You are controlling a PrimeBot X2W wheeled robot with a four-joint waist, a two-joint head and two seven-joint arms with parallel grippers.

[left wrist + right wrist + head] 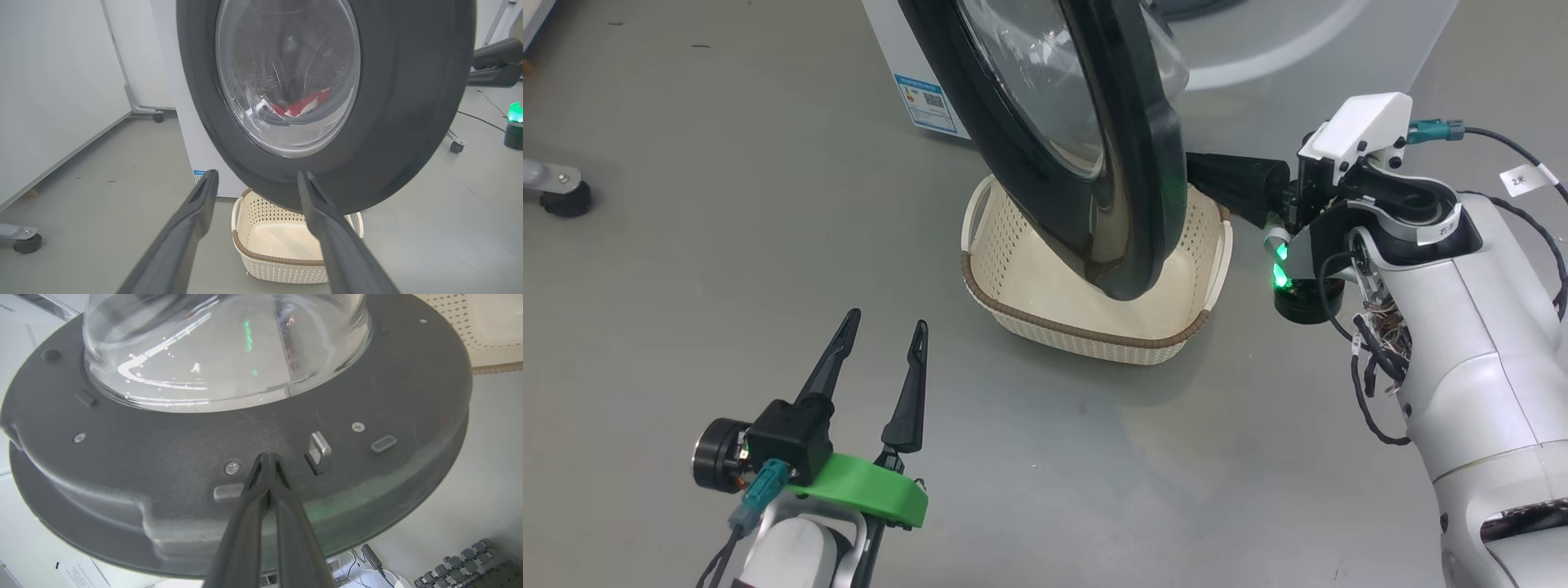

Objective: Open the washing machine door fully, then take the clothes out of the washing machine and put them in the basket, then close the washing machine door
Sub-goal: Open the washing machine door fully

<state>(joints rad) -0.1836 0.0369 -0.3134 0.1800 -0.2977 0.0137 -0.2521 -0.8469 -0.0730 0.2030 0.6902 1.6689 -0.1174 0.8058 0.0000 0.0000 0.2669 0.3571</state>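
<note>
Behind the door [1131,122], on its inner face, R gripper [267,459] is pressing w/ both fingers shut tight together, gripping nothing, tips touching the plastic just beside the latch [318,451]. Step in hand, as I'm reading it: opening the door fully. It's standing part-open, approx edge-on to the head cam, not yet swung wide. L gripper [887,320] is hovering low, well apart from the door on its outer side, fingers spread, nothing btwn them.

Clothes [300,105] are lying in the drum behind the door, red w/ white showing thru the glass. Basket [1078,343] is sitting on the floor right below the door's bottom edge, nothing showing in it. Whether rim and basket are touching, can't tell. Washer [1339,49] is standing behind the door.

Next move is prob calling for pushing outward along the door's swing arc, tips flat on the face so they aren't sliding onto the latch or off the rim. Shut fingers are giving push only, no pull.

Getting in the way: the door is blocking L gripper's line to the drum and is hanging over half the basket, so dropping clothes in looks awkward till it's clear. Caster [560,196] is sitting far out on the door's outer side, no bother.
</note>
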